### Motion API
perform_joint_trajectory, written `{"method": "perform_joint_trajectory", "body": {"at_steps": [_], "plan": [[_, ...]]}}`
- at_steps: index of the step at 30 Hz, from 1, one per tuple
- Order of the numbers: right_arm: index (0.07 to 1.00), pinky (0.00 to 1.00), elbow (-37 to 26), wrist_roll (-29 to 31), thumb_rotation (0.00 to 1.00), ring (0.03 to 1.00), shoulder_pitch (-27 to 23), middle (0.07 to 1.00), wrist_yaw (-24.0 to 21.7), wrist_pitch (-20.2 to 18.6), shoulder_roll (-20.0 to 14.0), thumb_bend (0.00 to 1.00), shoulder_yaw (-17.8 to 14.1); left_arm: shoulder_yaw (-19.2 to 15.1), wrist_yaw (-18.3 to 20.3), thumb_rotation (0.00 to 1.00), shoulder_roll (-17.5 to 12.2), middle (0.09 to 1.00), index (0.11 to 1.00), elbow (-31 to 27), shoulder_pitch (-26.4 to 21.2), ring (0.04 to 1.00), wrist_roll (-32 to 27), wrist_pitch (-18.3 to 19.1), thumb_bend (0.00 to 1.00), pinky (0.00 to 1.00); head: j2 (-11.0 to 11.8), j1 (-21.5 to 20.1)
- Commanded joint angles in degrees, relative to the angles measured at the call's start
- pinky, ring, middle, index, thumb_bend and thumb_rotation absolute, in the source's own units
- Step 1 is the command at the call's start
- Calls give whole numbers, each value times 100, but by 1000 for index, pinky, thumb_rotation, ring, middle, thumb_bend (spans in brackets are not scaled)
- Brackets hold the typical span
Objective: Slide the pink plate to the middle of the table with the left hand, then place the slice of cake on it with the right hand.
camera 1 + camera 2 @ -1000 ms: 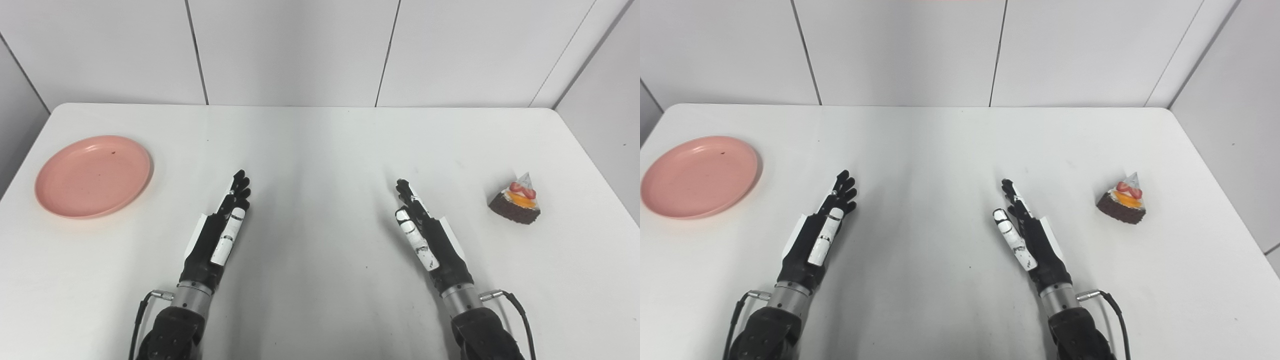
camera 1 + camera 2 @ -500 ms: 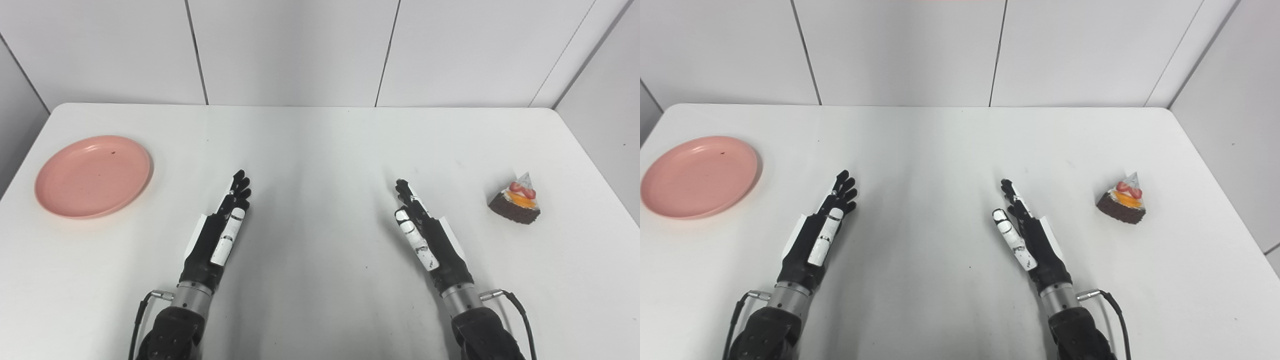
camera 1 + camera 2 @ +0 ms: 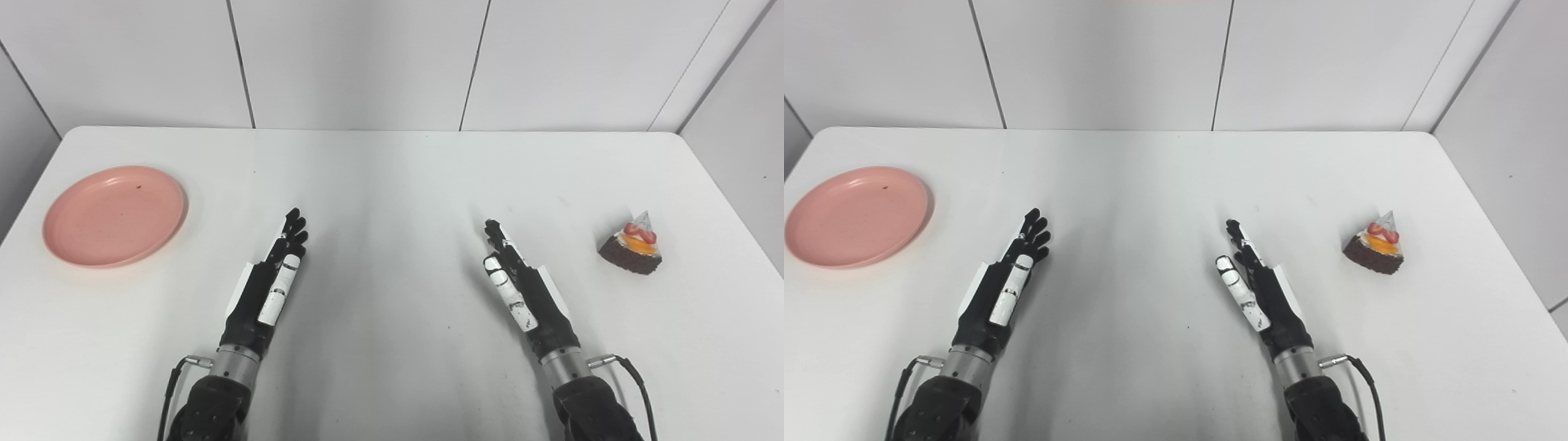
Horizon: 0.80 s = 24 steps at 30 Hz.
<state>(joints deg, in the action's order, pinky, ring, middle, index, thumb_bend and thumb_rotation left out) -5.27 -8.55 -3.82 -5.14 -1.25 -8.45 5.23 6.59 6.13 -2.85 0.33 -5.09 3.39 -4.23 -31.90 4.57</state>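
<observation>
Pink plate (image 3: 114,215): lay flat near the left edge of the table (image 3: 392,177), well away from its middle, with nothing on it except a tiny dark speck towards its far side.

Slice of cake (image 3: 632,250): stood on the table near the right edge, a dark chocolate wedge topped with white cream, orange fruit and strawberry; its dark curved side faced the camera.

Left robot hand (image 3: 266,288): reached in from the bottom left, fingers stretched forward and slightly spread, holding nothing; it sat to the right of the pink plate and well apart from it.

Right robot hand (image 3: 519,289): reached in from the bottom right, fingers extended and held apart, also empty; it sat to the left of the slice of cake, well apart from it.

Between the hands: only bare white table surface with faint grey smudges and a few small dark specks.

Left hand to plate: nothing stood on the stretch of table separating them.

Right hand to cake: nothing stood on the table there either.

Wrist cables (image 3: 1350,362): a thin black cable looped out from the metal cuff of each wrist, close to the bottom of the view.

Walls (image 3: 355,61): pale panelled walls with dark seams rose behind the table and along both sides.
</observation>
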Motion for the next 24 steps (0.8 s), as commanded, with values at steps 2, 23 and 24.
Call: {"method": "perform_joint_trajectory", "body": {"at_steps": [2, 23, 24], "plan": [[962, 946, -43, 23, 1000, 972, -21, 969, -135, -103, -62, 349, 50, 50, 38, 1000, -12, 988, 972, 203, 203, 968, 11, -19, 410, 937, 49, 161], [1000, 1000, 1061, 869, 1000, 1000, -226, 1000, -481, 845, -453, 282, -299, 471, -392, 1000, 674, 987, 975, 978, -117, 988, 604, -113, 434, 960, 1116, 2606], [1000, 1000, 1079, 912, 1000, 1000, -230, 1000, -502, 847, -460, 299, -308, 483, -404, 1000, 684, 987, 976, 995, -129, 990, 629, -117, 437, 967, 1119, 2627]]}}
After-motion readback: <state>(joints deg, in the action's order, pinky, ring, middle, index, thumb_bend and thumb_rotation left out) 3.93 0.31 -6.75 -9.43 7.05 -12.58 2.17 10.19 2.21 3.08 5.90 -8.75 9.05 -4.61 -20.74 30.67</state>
